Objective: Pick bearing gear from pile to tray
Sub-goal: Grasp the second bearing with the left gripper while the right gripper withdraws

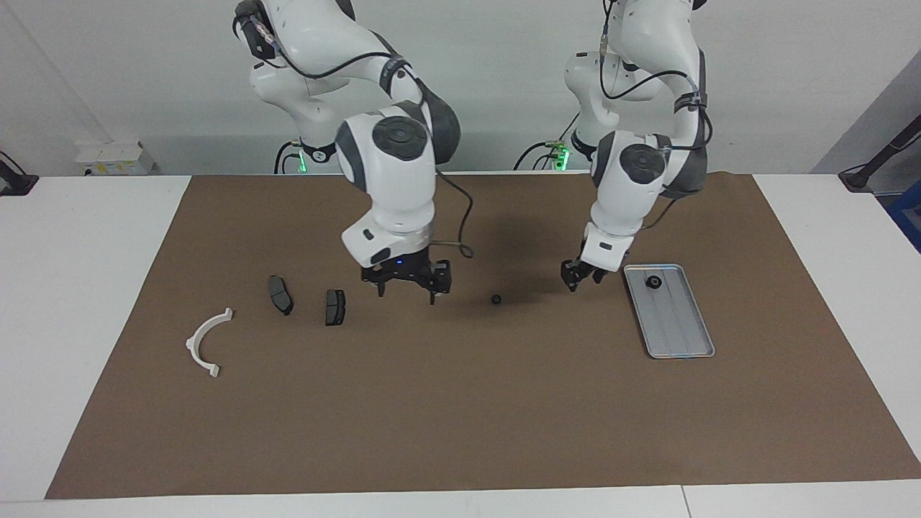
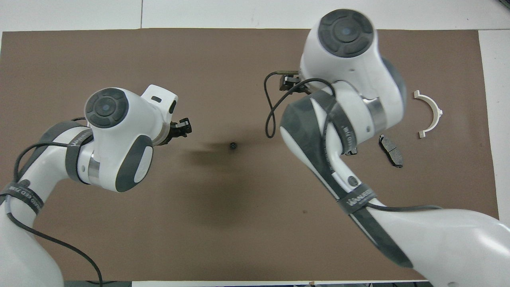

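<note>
A small black bearing gear [image 1: 496,298] [image 2: 232,146] lies alone on the brown mat. Another bearing gear [image 1: 653,282] sits in the silver tray [image 1: 676,324], at the tray's end nearest the robots. The pile has a white half-ring [image 1: 209,342] [image 2: 430,113] and two dark brake pads [image 1: 280,295] [image 1: 335,307]. My right gripper [image 1: 406,288] hangs open and empty well above the mat, between the brake pads and the loose gear. My left gripper [image 1: 579,277] [image 2: 183,127] is low over the mat, beside the tray's near corner. The left arm hides the tray in the overhead view.
The brown mat [image 1: 460,417] covers most of the white table. Only one brake pad [image 2: 390,150] shows whole from overhead; the right arm covers most of the other. The pile lies toward the right arm's end and the tray toward the left arm's end.
</note>
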`<state>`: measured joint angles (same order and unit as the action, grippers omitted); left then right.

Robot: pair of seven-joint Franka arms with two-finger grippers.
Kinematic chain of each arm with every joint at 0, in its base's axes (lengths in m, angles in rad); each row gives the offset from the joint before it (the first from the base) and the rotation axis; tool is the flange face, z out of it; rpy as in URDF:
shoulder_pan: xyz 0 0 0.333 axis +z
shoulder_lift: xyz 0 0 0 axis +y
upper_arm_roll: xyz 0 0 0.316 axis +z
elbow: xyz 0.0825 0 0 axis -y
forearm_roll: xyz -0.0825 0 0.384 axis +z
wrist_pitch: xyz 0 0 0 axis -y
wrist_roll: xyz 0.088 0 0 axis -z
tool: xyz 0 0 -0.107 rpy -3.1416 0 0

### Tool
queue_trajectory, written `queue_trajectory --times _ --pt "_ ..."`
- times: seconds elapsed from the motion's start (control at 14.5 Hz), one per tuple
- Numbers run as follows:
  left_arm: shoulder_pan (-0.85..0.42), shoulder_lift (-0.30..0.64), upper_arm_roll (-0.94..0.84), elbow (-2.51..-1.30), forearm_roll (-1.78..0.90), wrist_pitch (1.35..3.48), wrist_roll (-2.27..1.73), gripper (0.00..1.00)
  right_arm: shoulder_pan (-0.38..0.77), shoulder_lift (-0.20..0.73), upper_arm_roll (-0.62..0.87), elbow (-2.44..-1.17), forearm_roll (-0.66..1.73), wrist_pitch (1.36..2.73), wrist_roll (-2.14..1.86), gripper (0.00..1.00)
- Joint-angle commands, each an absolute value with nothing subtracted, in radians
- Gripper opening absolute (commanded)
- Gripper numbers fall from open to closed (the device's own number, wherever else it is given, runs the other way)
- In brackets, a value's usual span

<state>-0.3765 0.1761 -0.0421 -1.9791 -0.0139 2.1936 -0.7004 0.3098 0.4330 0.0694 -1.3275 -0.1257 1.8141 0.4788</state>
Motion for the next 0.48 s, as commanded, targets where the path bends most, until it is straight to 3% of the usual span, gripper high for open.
queue_trajectory --times 0.0,0.14,0.41 --pt "-0.506 0.322 -0.021 -1.823 -0.008 2.172 -0.871 0.61 0.172 0.373 0.091 -1.359 -0.121 1.775 0.162 1.00" --pt "-0.567 0.409 -0.021 -1.769 -0.002 2.209 -0.975 0.58 0.115 0.344 0.091 -1.359 -0.121 1.740 0.079 1.00" --pt "-0.589 0.410 -0.021 -1.822 0.003 2.267 -0.992 0.56 0.052 0.302 0.089 -1.361 -0.123 1.691 0.008 1.00"
